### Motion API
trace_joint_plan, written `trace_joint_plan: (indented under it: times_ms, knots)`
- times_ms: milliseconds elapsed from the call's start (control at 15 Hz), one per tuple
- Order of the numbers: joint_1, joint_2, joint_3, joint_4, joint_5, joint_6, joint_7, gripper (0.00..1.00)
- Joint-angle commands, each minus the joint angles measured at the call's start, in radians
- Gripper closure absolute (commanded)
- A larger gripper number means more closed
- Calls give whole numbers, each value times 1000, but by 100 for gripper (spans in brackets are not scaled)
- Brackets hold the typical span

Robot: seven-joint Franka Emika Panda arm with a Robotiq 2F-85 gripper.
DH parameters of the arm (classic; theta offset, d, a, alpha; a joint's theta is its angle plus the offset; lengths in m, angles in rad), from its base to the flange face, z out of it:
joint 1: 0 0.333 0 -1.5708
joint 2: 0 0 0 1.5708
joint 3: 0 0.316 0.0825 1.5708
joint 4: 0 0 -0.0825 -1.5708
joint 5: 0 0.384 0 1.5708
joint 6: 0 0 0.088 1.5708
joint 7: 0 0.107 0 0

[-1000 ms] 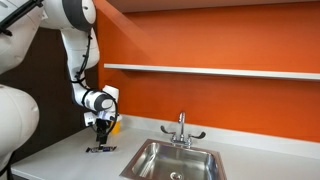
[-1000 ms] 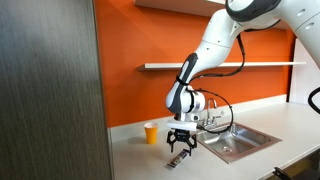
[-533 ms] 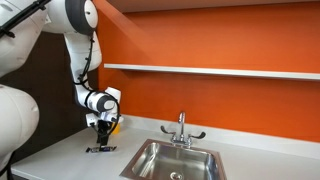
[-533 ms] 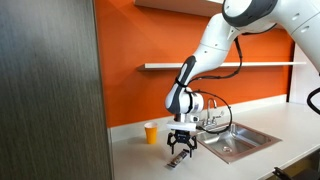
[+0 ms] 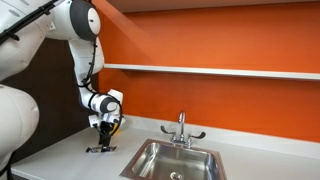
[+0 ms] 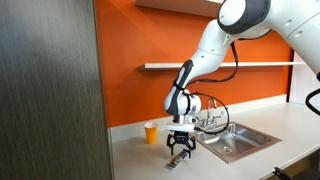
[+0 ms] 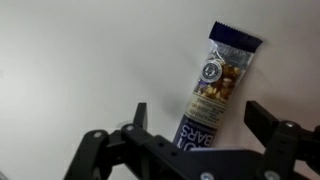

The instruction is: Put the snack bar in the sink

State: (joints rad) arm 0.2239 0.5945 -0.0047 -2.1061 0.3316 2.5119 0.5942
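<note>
The snack bar (image 7: 215,85) lies flat on the white counter, a dark blue wrapper with a picture of nuts, seen close in the wrist view. It also shows as a thin dark strip in both exterior views (image 5: 100,149) (image 6: 177,160). My gripper (image 7: 200,120) is open, its two fingers on either side of the bar's near end and apart from it. In both exterior views it (image 5: 103,141) (image 6: 180,150) points down just above the bar. The steel sink (image 5: 150,166) (image 6: 250,145) with its chrome faucet (image 5: 181,128) lies to the side.
A small orange-yellow cup (image 6: 151,133) stands on the counter behind the gripper, near the orange wall. A white shelf (image 5: 210,71) runs along the wall above the sink. A tall dark wood panel (image 6: 50,90) fills one side of an exterior view.
The arm has shifted slightly and the gripper has come a little lower over the snack bar. The bar has not moved.
</note>
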Motion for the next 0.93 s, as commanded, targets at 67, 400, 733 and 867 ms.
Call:
trace_joint_plan:
  times_ms: [67,400,733,867]
  knots:
    - [-8,35,-4,67,-33,-65,24,0]
    - [-8,57,-6,95,-36,-85,24,0]
    - [-12,72,-3,113,-33,-100,16,31]
    - [-14,79,-1,119,-30,-101,12,47]
